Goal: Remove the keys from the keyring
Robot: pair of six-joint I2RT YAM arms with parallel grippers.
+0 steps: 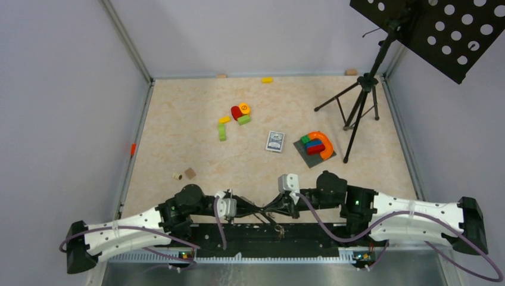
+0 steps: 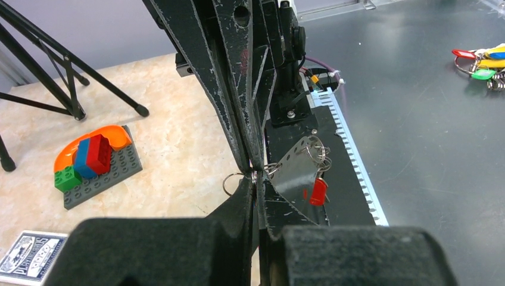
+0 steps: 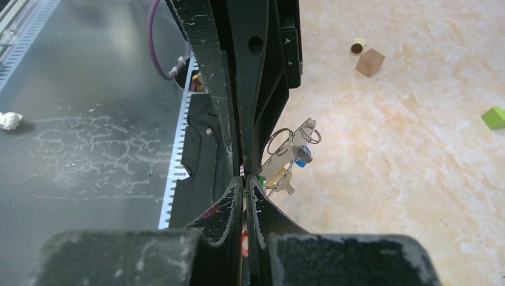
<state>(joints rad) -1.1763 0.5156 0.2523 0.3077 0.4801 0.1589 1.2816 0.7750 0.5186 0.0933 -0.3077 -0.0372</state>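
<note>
My left gripper (image 1: 257, 210) and right gripper (image 1: 266, 209) meet tip to tip above the table's near edge. Both are shut on the key bunch. In the left wrist view the left gripper (image 2: 255, 179) pinches the thin grey keyring (image 2: 231, 182). A holed metal plate (image 2: 298, 164) and a red-tagged key (image 2: 318, 192) hang beside it. In the right wrist view the right gripper (image 3: 245, 182) is shut at the same spot. Small rings (image 3: 280, 142) and keys (image 3: 289, 183) with blue, yellow and green tags dangle to its right. The exact pinch point is hidden.
A second bunch of tagged keys (image 2: 481, 62) lies on the dark metal shelf. A playing-card box (image 1: 275, 141), a grey baseplate (image 1: 310, 158) with bricks and an orange arch (image 1: 324, 145), loose blocks (image 1: 239, 112), small wooden pieces (image 1: 189, 173) and a tripod (image 1: 357, 107) stand on the table.
</note>
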